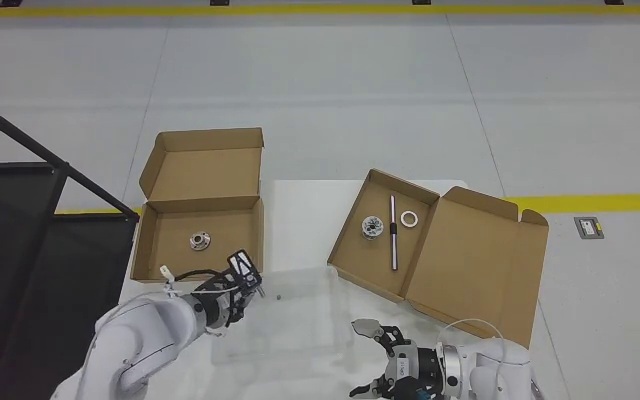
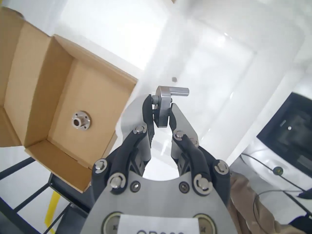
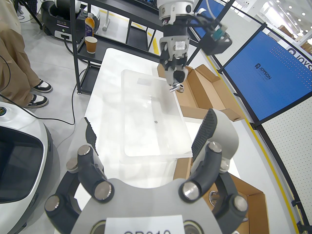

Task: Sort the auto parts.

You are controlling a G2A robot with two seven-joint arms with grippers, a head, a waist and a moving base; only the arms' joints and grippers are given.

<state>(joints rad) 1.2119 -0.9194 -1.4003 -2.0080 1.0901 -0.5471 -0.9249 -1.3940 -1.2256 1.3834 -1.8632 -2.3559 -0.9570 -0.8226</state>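
Observation:
My left gripper (image 2: 162, 109) is shut on a small metal bracket with a stub shaft (image 2: 168, 96), held above the edge of the clear plastic tray (image 1: 300, 310), close to the left cardboard box (image 1: 240, 190). That box holds a round metal flange (image 2: 81, 120). The right wrist view shows the same gripper (image 3: 176, 83) hanging over the tray's far rim with the bracket (image 3: 176, 88). The right cardboard box (image 1: 420, 285) holds a bearing-like part (image 1: 372, 228), a metal rod (image 1: 394, 232) and a ring (image 1: 410, 216). My right gripper (image 1: 368, 357) stands open at the table's front, nothing between its fingers.
A tiny dark nut (image 3: 156, 121) lies on the tray floor. The right box's lid (image 1: 480, 260) lies open toward the table's right edge. A black shelf frame (image 3: 80, 25) with a paper cup (image 3: 91, 44) and a bottle (image 3: 89, 27) stands beyond the table.

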